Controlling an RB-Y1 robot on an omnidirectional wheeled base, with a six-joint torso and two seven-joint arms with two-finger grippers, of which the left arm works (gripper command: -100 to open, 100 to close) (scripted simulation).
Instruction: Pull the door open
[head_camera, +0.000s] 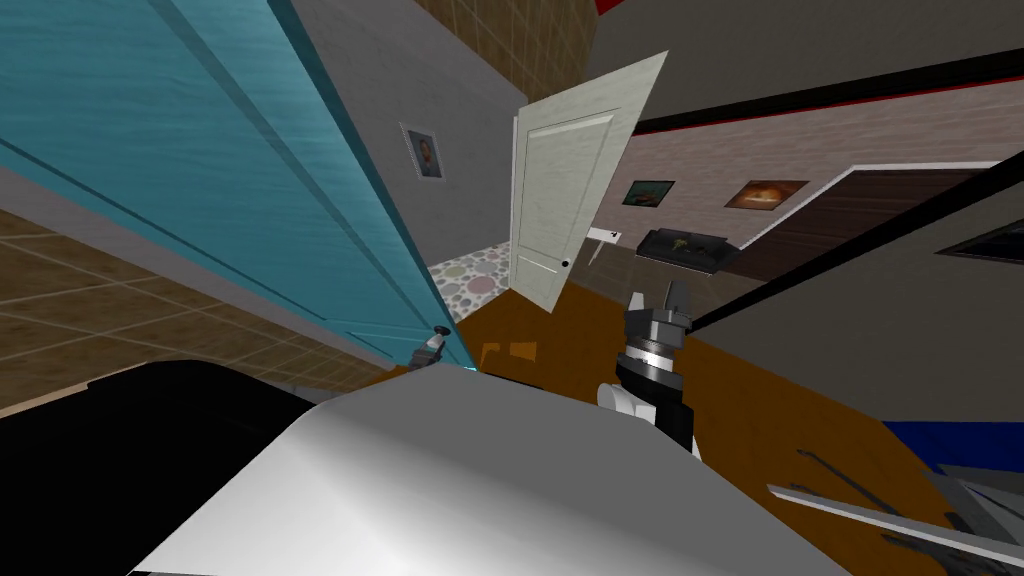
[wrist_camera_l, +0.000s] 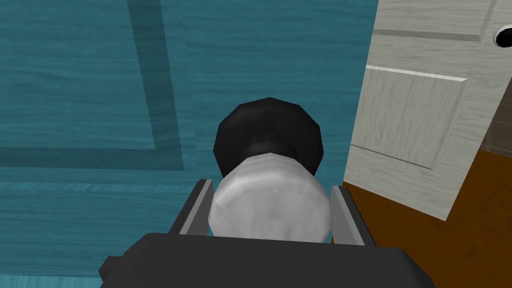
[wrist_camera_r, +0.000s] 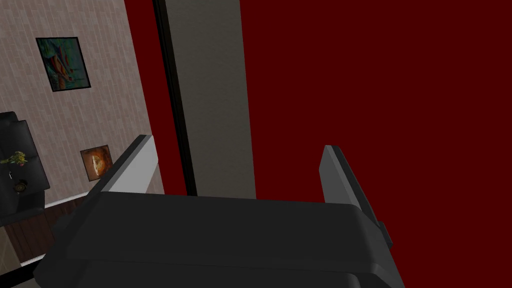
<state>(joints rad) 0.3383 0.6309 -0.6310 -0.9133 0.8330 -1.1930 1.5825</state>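
left tool (wrist_camera_l: 272, 186) clamped on knob (wrist_camera_l: 270, 212), teal door (wrist_camera_l: 75, 75) behind

far centre: white panelled door (head_camera: 555, 190) ajar | far left: portrait (head_camera: 423, 152) on grey wall (head_camera: 470, 130), pebble floor (head_camera: 468, 282) | far right: green picture (head_camera: 648, 193), orange picture (head_camera: 765, 194), black sofa (head_camera: 685, 248) | near: brown floor (head_camera: 570, 330)

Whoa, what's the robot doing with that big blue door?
It has hold of the blue-green door with one arm. Its left gripper is shut on the door's white knob, with a finger pressing each side. Past the door's edge you can see a brown floor and a white door. The right gripper is held up in front of the robot, open and holding nothing.
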